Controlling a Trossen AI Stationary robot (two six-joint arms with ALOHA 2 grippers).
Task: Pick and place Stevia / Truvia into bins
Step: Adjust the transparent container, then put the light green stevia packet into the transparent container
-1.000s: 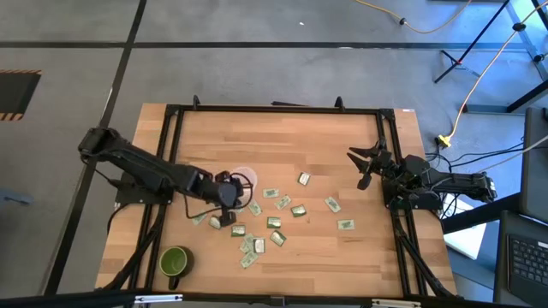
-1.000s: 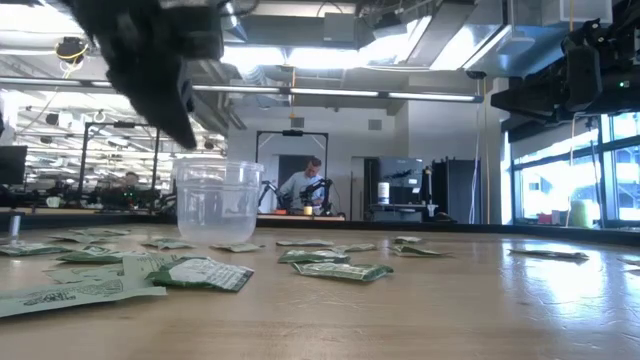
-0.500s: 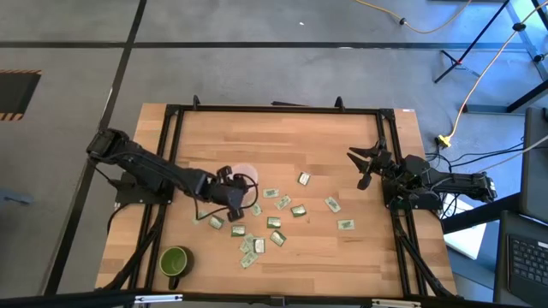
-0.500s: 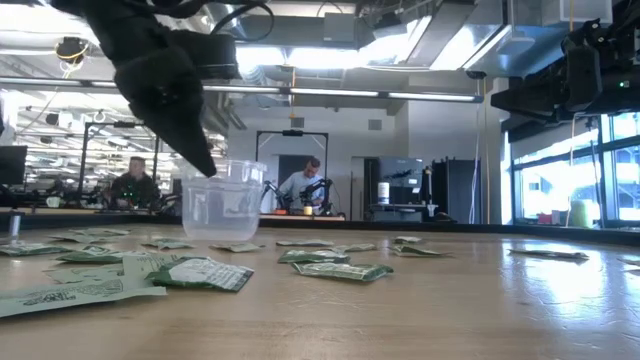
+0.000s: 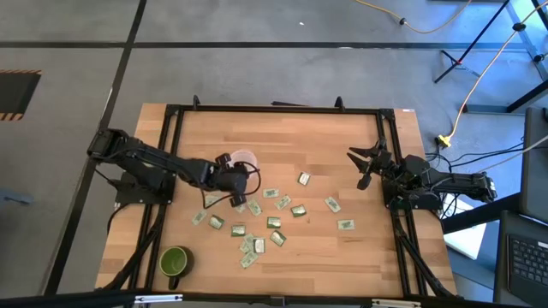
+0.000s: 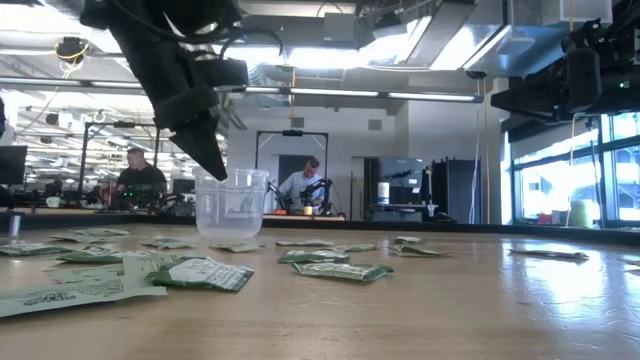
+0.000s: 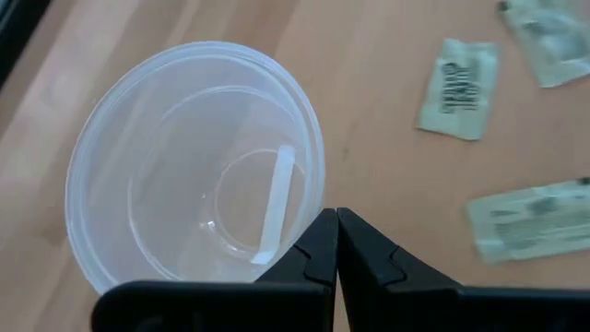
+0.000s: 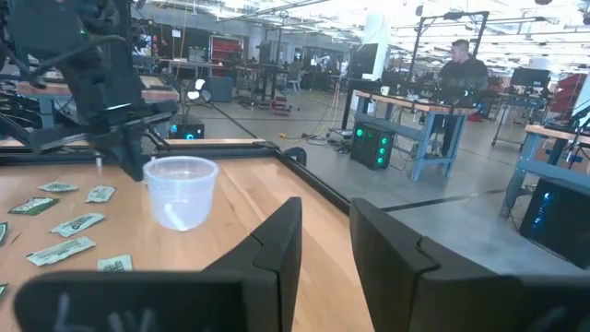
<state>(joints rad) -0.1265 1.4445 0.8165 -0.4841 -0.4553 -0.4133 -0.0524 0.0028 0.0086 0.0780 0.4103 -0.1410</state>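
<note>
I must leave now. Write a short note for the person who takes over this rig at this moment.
Left gripper: shut, pinching the cup's rim.
Right gripper: open, empty, waiting at the table's right edge.
Sachets: all seem to lie loose on the table, near the cup.
Done: nothing yet; the cup looks empty.
Left: move every sachet into the cup.

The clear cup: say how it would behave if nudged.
The cup looks thin, translucent and nearly empty, so probably very light and apt to slide or tip. The shut left gripper is pinching its rim; once let go, a knock could topple it. Being round, it might then roll.
</note>
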